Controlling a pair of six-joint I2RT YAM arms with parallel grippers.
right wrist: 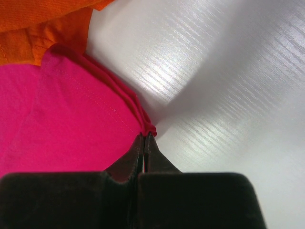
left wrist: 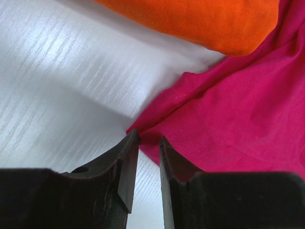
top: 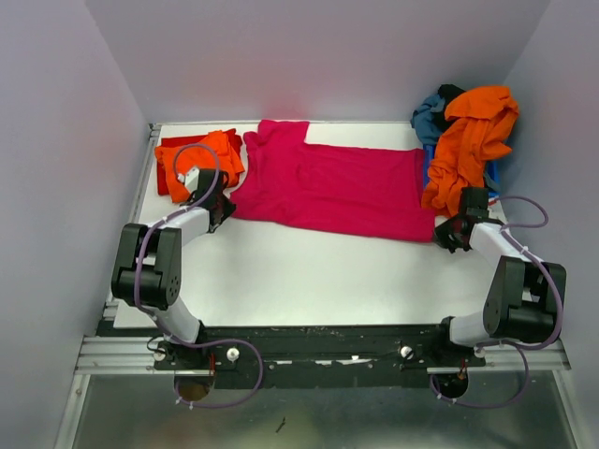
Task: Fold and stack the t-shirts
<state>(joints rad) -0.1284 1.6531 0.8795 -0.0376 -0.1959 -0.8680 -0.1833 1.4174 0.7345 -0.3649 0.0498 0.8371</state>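
1. The magenta-pink t-shirt (top: 337, 187) lies spread flat across the white surface (top: 309, 281), running from 10 o'clock to 3 o'clock in the top view. It is a fine knit cloth with a stitched hem.
2. The left hand (left wrist: 148, 138), at the shirt's 9 o'clock corner, has its black fingers a narrow gap apart. The corner of the hem reaches the mouth of that gap.
3. The right hand (right wrist: 144, 136), at the shirt's 3 o'clock corner, has its fingers pressed together on a bunched fold of the magenta-pink hem.
4. At 10 o'clock a folded orange t-shirt (top: 201, 159) rests on a red t-shirt (top: 168, 154), which it mostly covers.
5. At 2 o'clock a loose orange t-shirt (top: 473, 150) hangs in a crumpled heap. Behind it, only parts of a teal-blue t-shirt (top: 430, 117) and a black t-shirt (top: 452, 91) show.
6. In both wrist views the surface has a fine striped sheen.
7. In both wrist views the hand bodies are cut off at the bottom edge.
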